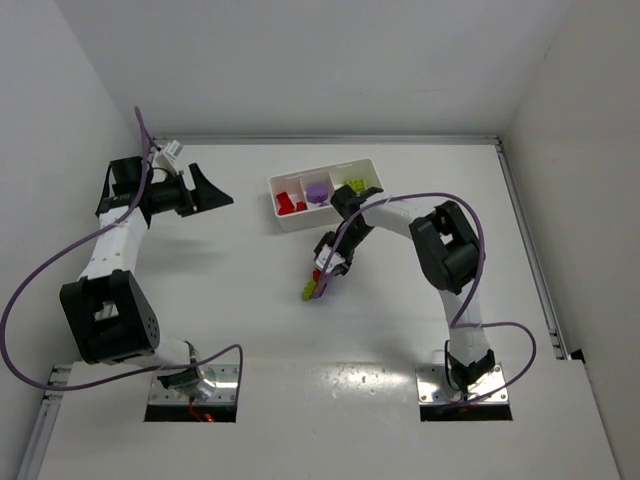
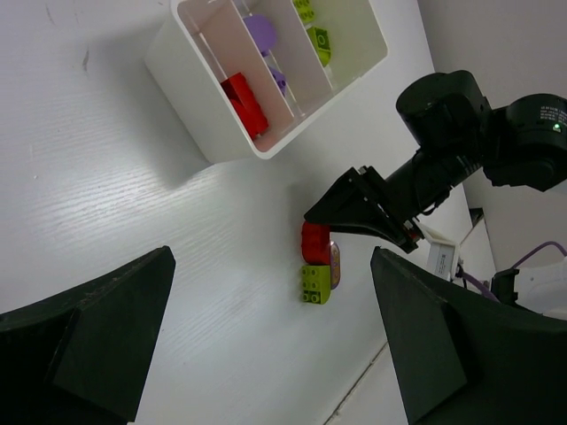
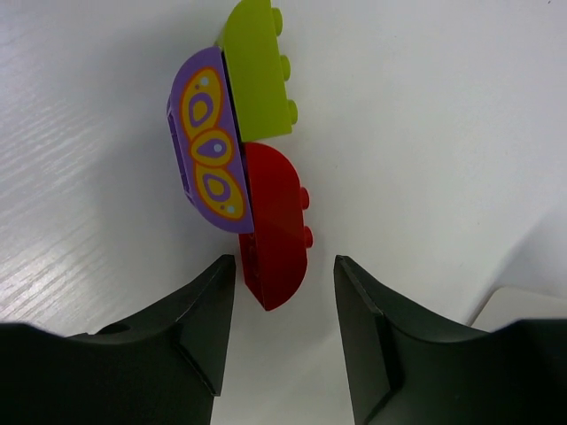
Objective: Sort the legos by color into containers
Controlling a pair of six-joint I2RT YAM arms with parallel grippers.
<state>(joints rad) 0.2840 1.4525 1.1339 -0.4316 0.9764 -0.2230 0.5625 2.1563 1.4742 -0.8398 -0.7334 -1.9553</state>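
I am looking down at a white surface [image 1: 250, 330] closed in by plain white walls on the left, back and right. A thin metal strip runs along its far edge and down the right side. Near the arm bases the finish is glossy and catches the light. In the wrist views it shows a fine streaked grain.

The white tray [image 1: 285, 224] sits toward the back of the surface, a little right of centre and slightly skewed. In the top view its left compartment holds red bricks [image 1: 290, 203], the middle one purple pieces [image 1: 318, 191] and the right one lime bricks [image 1: 353, 184].

In front of the tray and apart from it, three loose legos lie bunched on the bare surface. A red brick [image 3: 276, 239] and a lime brick [image 3: 257, 75] touch end to end. A purple piece [image 3: 208, 150] with yellow-orange markings lies against the sides of both.

My right hand [image 1: 325, 272] is down over this bunch, with one finger on each side of the near end of the red brick. It is parted, not clenched: a strip of white surface shows between the brick and one finger.

My left hand [image 1: 215, 190] hangs over the left part of the surface, well away from the tray and the bunch. Its fingers are spread wide and hold nothing.

Purple cables [image 1: 60, 270] loop along both arms.
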